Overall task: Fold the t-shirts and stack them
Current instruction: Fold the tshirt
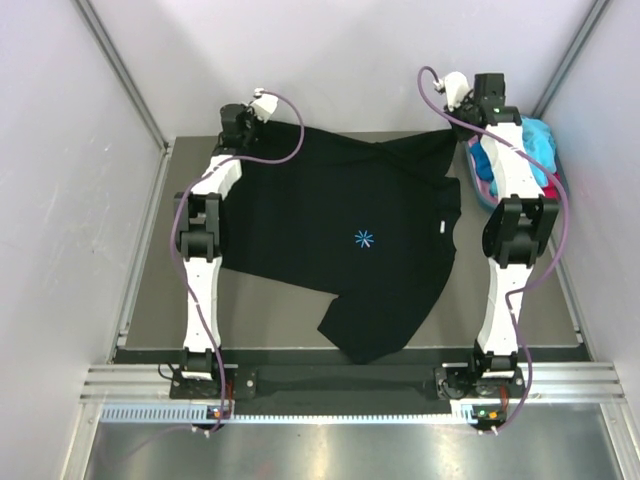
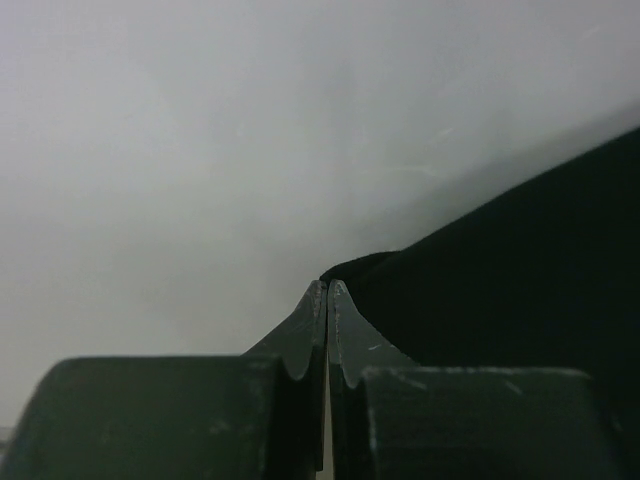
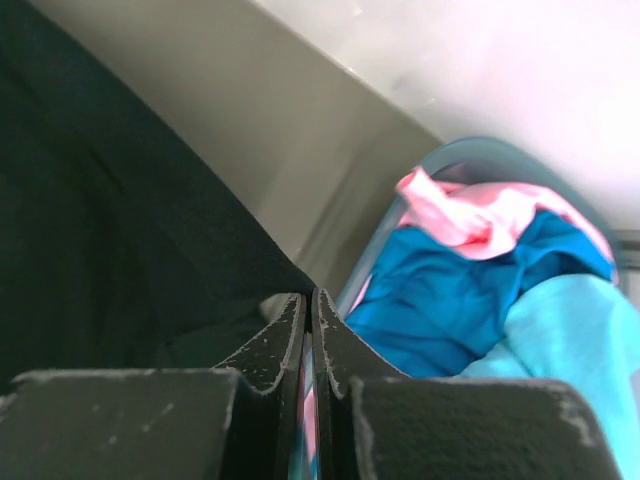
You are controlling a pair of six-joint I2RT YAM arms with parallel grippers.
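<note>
Slippage is the main risk: the left gripper (image 2: 326, 300) and the right gripper (image 3: 309, 305) are each clamped tight on what looks like only a thin bite of the black t-shirt (image 1: 340, 230) along its far edge, so a sharp pull may tug the cloth free. The shirt lies spread on the table (image 1: 260, 310), logo up, its near sleeve skewed (a fold made now would likely trap that). The right gripper sits just beside the basket (image 3: 470, 148), which holds a pink shirt (image 3: 470, 215), a blue shirt (image 3: 440, 290) and a turquoise shirt (image 3: 570, 340), and could snag them. How much cloth sits between the jaws is hidden, and from above the wrists cover the fingertips.
</note>
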